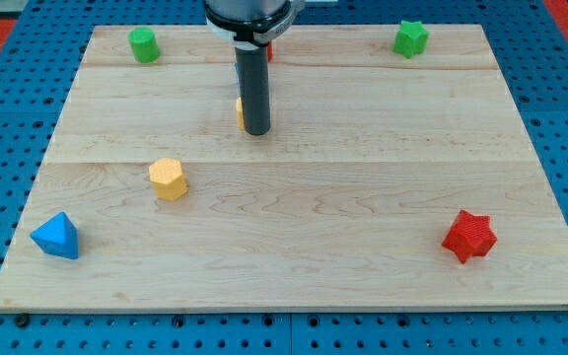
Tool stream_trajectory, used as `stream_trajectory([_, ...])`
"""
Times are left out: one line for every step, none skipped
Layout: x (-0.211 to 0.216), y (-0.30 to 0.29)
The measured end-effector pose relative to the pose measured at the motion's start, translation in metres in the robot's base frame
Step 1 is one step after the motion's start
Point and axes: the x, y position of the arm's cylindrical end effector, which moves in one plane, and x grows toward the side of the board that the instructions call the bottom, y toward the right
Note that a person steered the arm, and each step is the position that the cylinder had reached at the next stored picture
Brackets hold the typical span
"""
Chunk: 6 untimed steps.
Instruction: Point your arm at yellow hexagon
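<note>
My tip [256,131] is resting bare on the board — gripping nothing — beside a part-hidden yellow block [240,111]. The yellow hexagon [169,178] is lying apart, toward the view's lower left.

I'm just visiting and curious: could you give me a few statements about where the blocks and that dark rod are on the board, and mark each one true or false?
1. My tip touches the yellow hexagon. False: it sits apart, up and right of it.
2. The red star lies near the view's bottom right. True.
3. The blue block is at the view's top. False: bottom left.
4. Two green blocks, a green block and a green star, sit along the top edge. True.
</note>
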Motion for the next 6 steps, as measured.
stream_trajectory([0.028, 0.009])
stream_trajectory([0.085, 0.007])
stream_trajectory([0.137, -0.042])
stream_trajectory([0.146, -0.108])
stream_trajectory([0.114, -0.129])
stream_trajectory([0.087, -0.128])
